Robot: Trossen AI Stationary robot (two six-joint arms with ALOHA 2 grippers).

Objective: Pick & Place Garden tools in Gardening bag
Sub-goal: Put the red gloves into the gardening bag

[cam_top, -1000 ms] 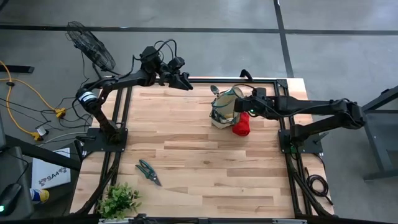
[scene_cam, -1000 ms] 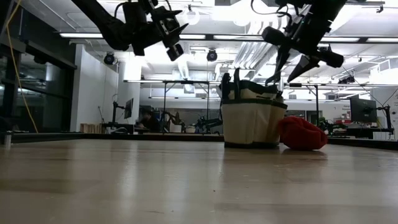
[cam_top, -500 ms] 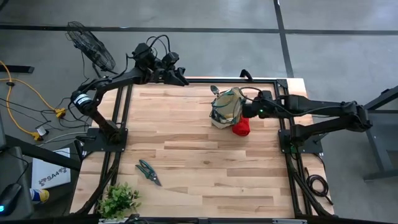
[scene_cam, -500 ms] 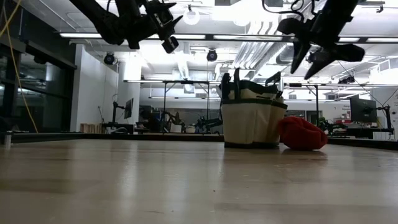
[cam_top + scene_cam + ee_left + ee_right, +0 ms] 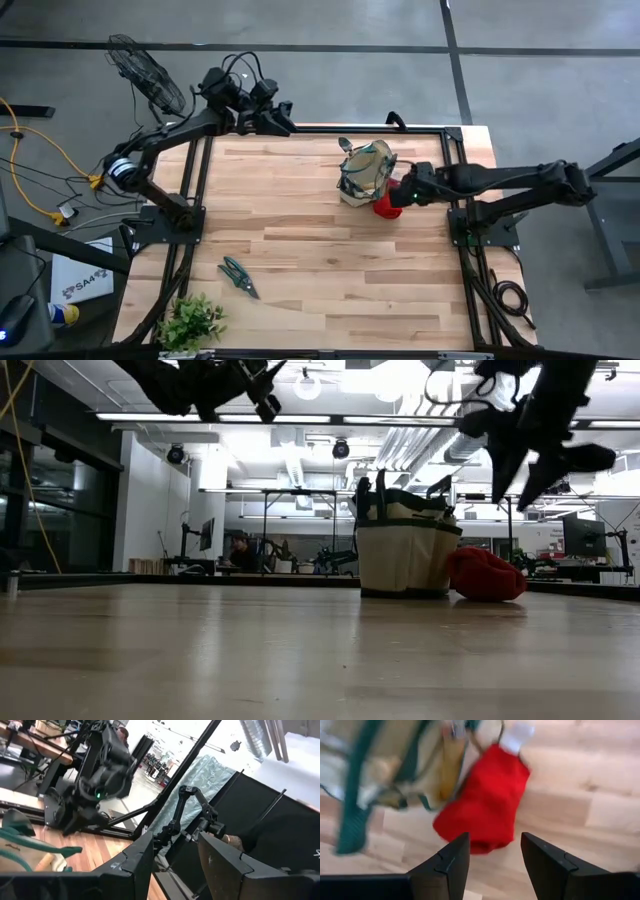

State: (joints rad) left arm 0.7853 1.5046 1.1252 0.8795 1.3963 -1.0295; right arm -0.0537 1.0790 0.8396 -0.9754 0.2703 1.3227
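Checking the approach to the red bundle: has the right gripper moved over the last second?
Yes. In the high view the right gripper has moved down the picture from beside the gardening bag, and is now above the red bundle.

Round beige canvas gardening bag [image 5: 364, 172] with dark green trim and loops; bright red cloth bundle [image 5: 388, 206] with a white patch at one end; dark green-handled pruning shears [image 5: 238, 276]; leafy green plant [image 5: 190, 322]; pale striped wooden plank table [image 5: 330, 280]; black metal frame [image 5: 462, 240]; yellow cable [image 5: 40, 150].
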